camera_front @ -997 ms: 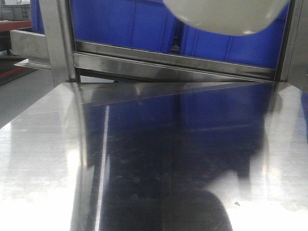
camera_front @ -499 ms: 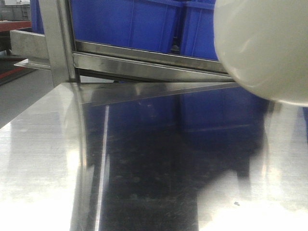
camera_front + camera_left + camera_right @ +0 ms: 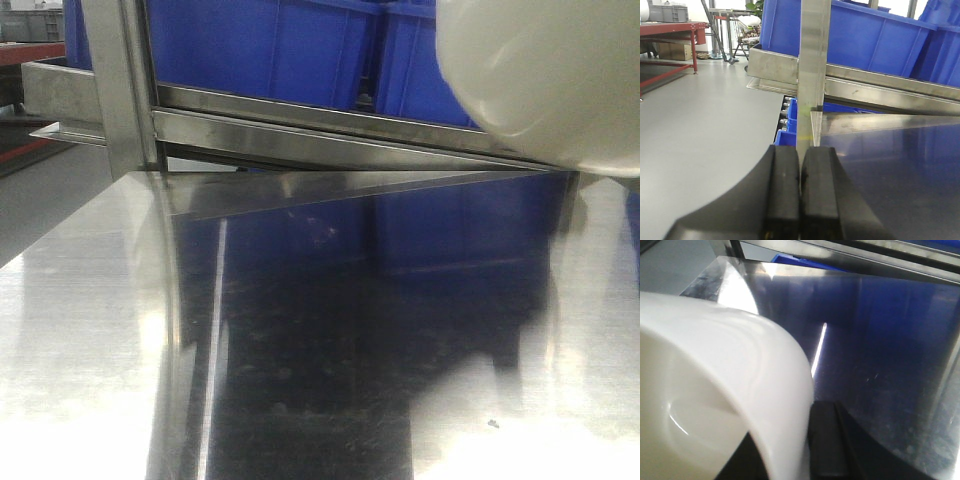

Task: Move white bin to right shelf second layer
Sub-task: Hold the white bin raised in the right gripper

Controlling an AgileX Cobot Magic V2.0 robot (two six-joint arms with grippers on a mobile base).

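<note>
Plastic, cream-white and glossy, forms the white bin [image 3: 545,80], whose smooth plain wall curves into a rounded base. It hangs above the far right corner of the worktop [image 3: 300,330], in front of the blue crates [image 3: 260,50] and the steel rail [image 3: 300,130] beneath them. No part of it appears to touch the worktop. From the front, its rounded bottom corner points down and to the left, so it looks tilted. The right wrist view looks into its open mouth, and its long axis cannot be made out.

The right gripper [image 3: 790,440] is clamped on the bin's thick rim, with one black finger [image 3: 827,440] outside the wall and a dark shape inside it. The left gripper [image 3: 800,185] has its two black pads pressed together with nothing between them, low at the near left edge. The worktop is brushed steel, mirror-bright, carrying a blue reflection. A square steel post [image 3: 115,80] stands at its far left corner.
</note>
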